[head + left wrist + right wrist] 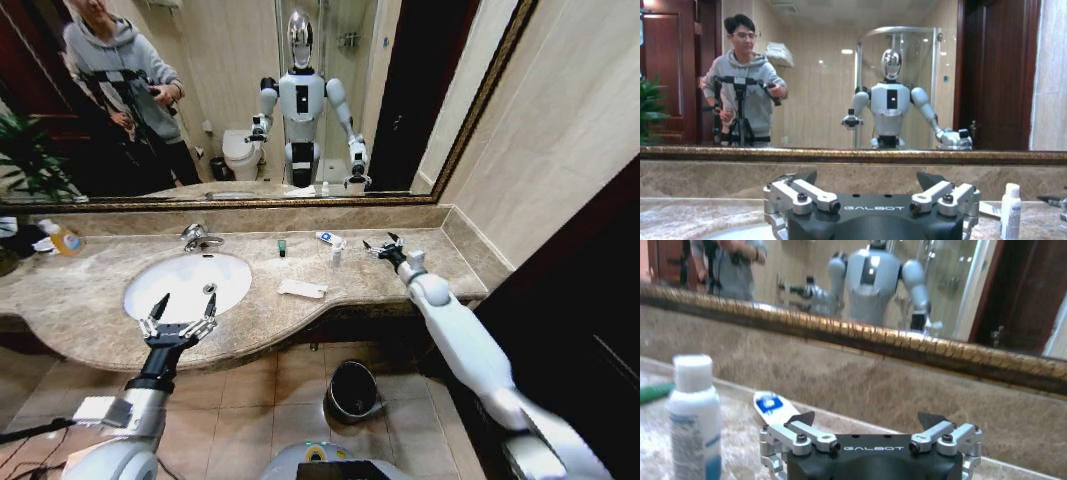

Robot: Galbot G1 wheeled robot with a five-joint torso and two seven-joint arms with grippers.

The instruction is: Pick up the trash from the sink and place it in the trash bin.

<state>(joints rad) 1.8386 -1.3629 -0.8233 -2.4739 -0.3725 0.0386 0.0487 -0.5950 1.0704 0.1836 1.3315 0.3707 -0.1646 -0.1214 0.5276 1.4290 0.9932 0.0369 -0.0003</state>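
Task barely begun. Right end effector [381,246] spread open, empty, near blue-white packet [328,238] and tiny white bottle [336,252] on surface [400,272]. Left end effector [178,318] open, empty, over sink [170,290] front rim. White rectangular packet [302,289], green-black piece [282,247] unpicked. Trash bin [353,390] on floor below.

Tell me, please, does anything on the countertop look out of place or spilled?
Nothing is spilled or damaged. Small toiletries lie loose beside the basin: a flat white packet, a blue-white packet, a green-black piece. The small white bottle stands upright.

countertop [400,275]: polished beige marble; sink [170,280]: glossy white; faucet [197,237]: chrome
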